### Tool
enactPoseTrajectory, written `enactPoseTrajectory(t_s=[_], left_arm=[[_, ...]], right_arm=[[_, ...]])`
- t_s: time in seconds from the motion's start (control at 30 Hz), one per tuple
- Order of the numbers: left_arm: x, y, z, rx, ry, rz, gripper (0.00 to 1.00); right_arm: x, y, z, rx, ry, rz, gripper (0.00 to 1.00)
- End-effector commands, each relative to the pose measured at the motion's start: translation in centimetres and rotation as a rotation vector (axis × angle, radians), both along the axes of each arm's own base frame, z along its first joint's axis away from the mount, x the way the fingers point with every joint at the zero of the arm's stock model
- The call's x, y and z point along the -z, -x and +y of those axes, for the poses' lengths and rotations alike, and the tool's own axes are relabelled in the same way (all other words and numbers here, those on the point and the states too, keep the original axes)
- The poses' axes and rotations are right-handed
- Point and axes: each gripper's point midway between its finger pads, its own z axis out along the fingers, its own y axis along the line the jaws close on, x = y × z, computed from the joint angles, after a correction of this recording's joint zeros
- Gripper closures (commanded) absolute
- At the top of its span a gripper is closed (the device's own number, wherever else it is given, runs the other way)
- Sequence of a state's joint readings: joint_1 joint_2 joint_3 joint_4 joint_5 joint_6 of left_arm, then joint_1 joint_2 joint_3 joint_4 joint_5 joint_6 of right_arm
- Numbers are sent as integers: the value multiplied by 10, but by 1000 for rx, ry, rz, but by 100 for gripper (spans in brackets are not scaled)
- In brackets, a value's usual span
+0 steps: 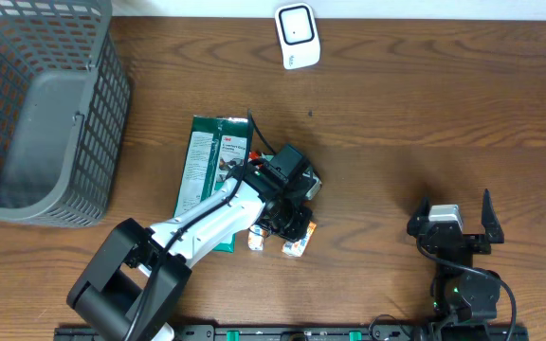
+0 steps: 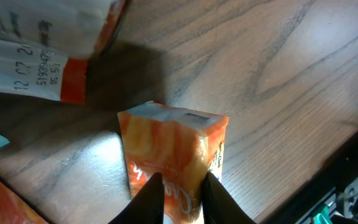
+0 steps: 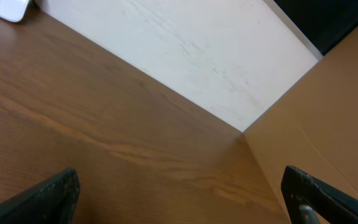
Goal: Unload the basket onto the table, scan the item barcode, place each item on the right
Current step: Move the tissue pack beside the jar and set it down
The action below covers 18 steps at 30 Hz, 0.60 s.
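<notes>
Left tool (image 2: 182, 198) is hanging low over the small orange carton (image 2: 169, 146), with its fingers (image 2: 149, 196) sitting narrowly parted across the carton's near face. Can't tell if it is pinching or letting go. The carton is sitting on the worktop (image 2: 278, 74), probably being positioned so a printed side is facing the scanner (image 1: 297, 36), far beyond the carton. Left arm is reaching forward with its wrist pitching down. Right tool (image 1: 453, 223) is idling well right of the carton, spread wide and empty.
</notes>
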<state>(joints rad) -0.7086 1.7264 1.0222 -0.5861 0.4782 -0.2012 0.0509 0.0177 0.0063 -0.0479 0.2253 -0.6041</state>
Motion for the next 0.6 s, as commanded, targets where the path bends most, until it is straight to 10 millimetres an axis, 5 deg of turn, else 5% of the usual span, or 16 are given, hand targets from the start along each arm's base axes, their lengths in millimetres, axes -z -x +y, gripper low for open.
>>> enactPoseTrajectory(t_s=[0.0,0.5,0.57], left_arm=[[8,-5,10,1,-49,-28,77],[10,-8,14,-5,-76,-47,68],[11,-10,16,-8,-87,-57,79]], right_arm=[[1,0,0,2,7,3,1],[1,0,0,2,7,3,1],[1,0,0,2,7,3,1]])
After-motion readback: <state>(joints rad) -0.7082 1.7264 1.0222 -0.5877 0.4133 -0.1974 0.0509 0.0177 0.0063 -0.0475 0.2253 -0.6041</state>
